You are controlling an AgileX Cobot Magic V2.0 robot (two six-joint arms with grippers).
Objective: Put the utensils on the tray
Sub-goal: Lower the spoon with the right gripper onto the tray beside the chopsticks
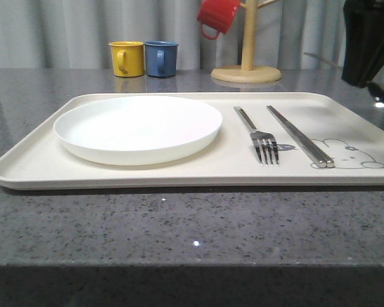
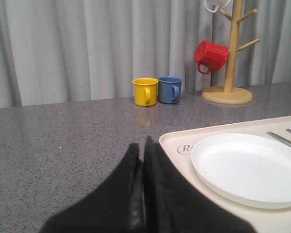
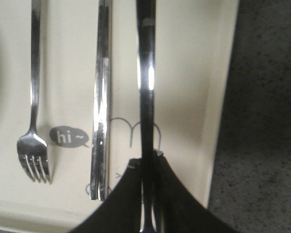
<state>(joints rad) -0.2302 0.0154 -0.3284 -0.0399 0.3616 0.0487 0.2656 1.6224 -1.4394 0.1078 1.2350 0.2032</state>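
While the right claw (image 3: 146, 204) grips the spoon (image 3: 146, 73), the tray (image 3: 184, 73) reads "hi~".

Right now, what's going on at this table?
The robot is setting cutlery on the cream tray. The fork and the chopsticks already lie on it, to the right of the white plate. The right gripper is shut on a long shiny utensil, probably the spoon, held above the tray's right side beside the chopsticks. The left gripper is shut and empty, over the bare tabletop by the tray's left end.
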